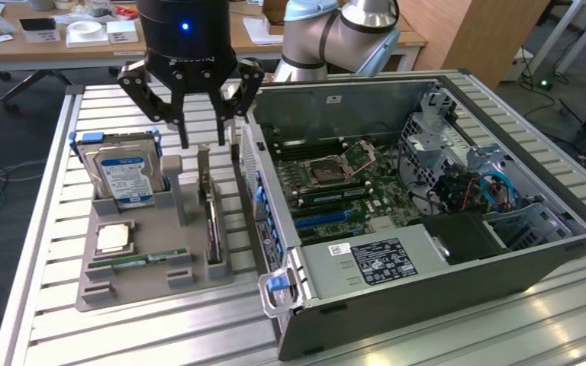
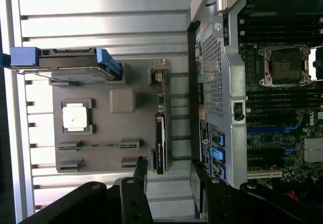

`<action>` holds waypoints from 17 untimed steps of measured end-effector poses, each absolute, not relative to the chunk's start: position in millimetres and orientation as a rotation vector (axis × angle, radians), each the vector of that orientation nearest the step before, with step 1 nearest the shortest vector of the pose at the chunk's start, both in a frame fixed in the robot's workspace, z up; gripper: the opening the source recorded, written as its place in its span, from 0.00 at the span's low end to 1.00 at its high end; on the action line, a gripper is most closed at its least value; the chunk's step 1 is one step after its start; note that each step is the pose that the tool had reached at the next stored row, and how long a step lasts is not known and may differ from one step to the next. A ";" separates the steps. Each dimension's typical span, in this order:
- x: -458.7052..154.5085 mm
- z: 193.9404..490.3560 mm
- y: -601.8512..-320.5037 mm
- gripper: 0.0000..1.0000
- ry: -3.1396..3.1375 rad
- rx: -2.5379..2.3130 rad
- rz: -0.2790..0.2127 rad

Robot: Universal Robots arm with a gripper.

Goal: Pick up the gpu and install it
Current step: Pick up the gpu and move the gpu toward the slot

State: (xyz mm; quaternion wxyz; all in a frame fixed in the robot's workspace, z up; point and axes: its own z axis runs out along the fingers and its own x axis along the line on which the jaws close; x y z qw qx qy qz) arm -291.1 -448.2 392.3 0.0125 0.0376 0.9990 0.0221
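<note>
Above the far end of the gray parts tray (image 1: 199, 280) the gripper (image 1: 202, 139) hovers, fingers spread apart with nothing between them. The gpu (image 1: 210, 217) stands on edge in its tray slot, directly below and slightly toward the camera from the fingertips, not touched. Its long axis runs from far to near in the exterior view, parallel to the side wall of the open PC case (image 1: 537, 255) just beside it. The fingers spread across the card's thin dimension, so they look set to straddle it. With one arm only, there is no choice of hand.

From the wrist view, the gpu (image 2: 160, 143) is a dark sliver running straight away from the gripper (image 2: 169, 171), roughly on the line between the two fingers.

On the exterior view's left the hard drive (image 1: 125, 177) stands upright with a blue-white label, text unreadable. The CPU (image 1: 115, 238) lies flat near it, and the RAM stick stands on edge. A white sticker on the power supply (image 1: 375, 259) carries print and symbols too small to read. No brand can be read there.
</note>
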 end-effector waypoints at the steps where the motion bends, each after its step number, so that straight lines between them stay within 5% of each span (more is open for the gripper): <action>1: -291.1 392.3 -448.2 0.47 3.114 0.117 0.069; 17: -291.2 370.0 -448.1 0.47 3.113 0.117 0.069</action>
